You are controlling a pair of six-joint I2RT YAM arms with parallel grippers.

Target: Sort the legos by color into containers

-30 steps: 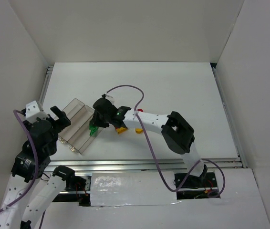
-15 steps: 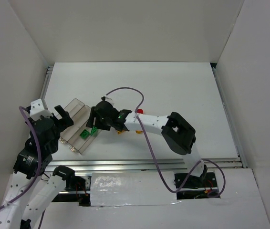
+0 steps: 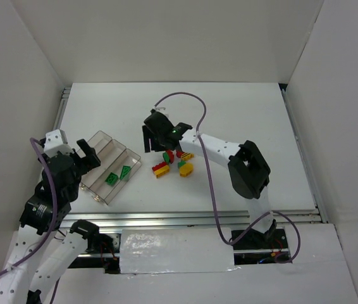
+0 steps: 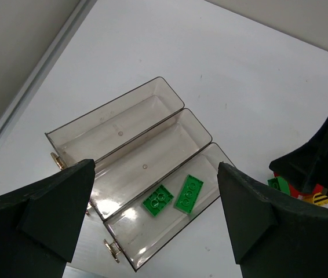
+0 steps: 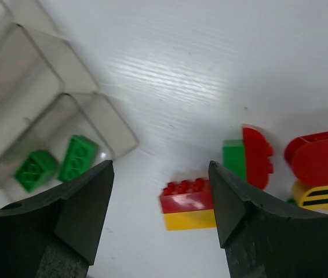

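Left fingers (image 4: 48, 214) and right fingers (image 5: 77, 202) gape empty; right ones half-hide loose legos (image 3: 161, 169).

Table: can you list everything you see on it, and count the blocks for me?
Tray: one, clear, three long compartments, on the left part of the table.
Green bricks: two, green, both in the tray compartment nearest the pile.
Red-on-yellow brick: one, red top and yellow bottom, on the table beside the tray.
Green-and-red piece: one, in the pile.
Rounded red brick: one, red, in the pile.
Striped brick: one, yellow with black stripes, next to the rounded red one.
More bricks may be partly hidden.
Table: one, white.
Left claw: one, black, open and empty, above the tray.
Right claw: one, black, open and empty, above the pile.
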